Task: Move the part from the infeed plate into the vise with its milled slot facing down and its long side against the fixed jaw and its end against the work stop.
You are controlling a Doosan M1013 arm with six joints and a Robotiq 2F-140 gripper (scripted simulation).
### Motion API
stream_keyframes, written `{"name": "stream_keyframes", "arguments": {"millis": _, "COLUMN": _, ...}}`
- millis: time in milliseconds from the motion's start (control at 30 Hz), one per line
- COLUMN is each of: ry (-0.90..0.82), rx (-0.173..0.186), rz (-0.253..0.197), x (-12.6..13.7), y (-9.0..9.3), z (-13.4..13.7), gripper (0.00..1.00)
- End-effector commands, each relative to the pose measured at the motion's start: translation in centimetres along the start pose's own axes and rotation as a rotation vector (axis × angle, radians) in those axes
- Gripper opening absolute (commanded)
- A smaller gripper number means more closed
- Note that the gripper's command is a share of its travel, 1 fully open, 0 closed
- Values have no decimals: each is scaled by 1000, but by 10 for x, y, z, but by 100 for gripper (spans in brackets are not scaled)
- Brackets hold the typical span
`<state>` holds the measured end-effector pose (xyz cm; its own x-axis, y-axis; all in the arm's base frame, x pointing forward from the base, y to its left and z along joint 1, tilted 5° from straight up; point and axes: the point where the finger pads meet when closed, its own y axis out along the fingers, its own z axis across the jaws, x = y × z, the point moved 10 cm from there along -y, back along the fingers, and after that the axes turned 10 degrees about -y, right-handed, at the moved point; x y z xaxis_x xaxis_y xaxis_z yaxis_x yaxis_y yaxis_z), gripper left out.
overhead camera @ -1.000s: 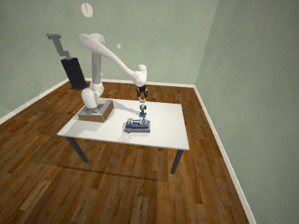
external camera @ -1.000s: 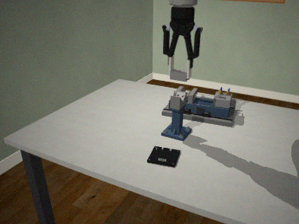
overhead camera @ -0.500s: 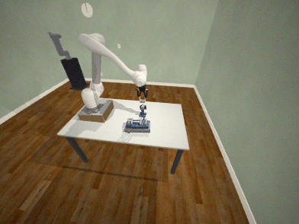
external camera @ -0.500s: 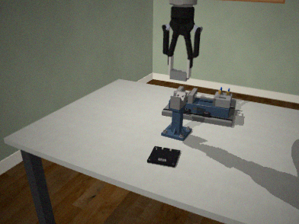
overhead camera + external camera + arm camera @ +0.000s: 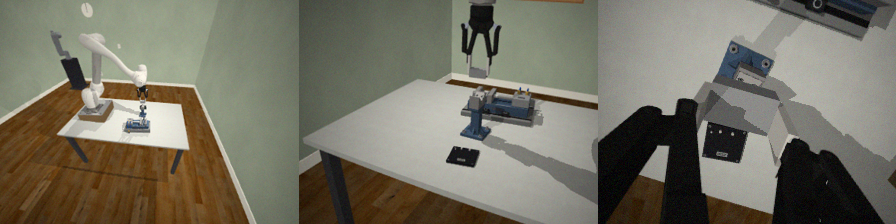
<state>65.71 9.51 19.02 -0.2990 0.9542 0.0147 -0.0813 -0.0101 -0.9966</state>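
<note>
The black two-finger gripper (image 5: 479, 71) was clenched on the small grey metal block (image 5: 478, 72), the part, and held it high above the blue-pedestal V-block (image 5: 478, 100) and blue vise (image 5: 512, 106), presumably clear for carrying, the black infeed plate (image 5: 463, 156) bare.

We see pale green painted walls (image 5: 160, 30) behind and to either side of the end effector, trimmed along the bottom by a white skirting board (image 5: 219, 141). Far below it spreads a brown wooden plank floor (image 5: 114, 190). Directly beneath it stands a white rectangular table top (image 5: 394, 126) on dark grey-blue legs (image 5: 335, 183). High on the rear wall hangs a small round white disc (image 5: 87, 9). Soft shadows fall across the table.
</note>
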Motion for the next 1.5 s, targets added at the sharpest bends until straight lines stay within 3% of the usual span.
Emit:
{"name": "stream_keyframes", "arguments": {"millis": 0, "ry": -57, "rx": 3, "rz": 0, "x": -10, "y": 0, "z": -1, "gripper": 0}}
{"name": "stream_keyframes", "arguments": {"millis": 633, "ry": -332, "rx": 3, "rz": 0, "x": -49, "y": 0, "z": -2, "gripper": 0}}
{"name": "stream_keyframes", "arguments": {"millis": 1467, "ry": -882, "rx": 2, "rz": 0, "x": -127, "y": -1, "z": 3, "gripper": 0}}
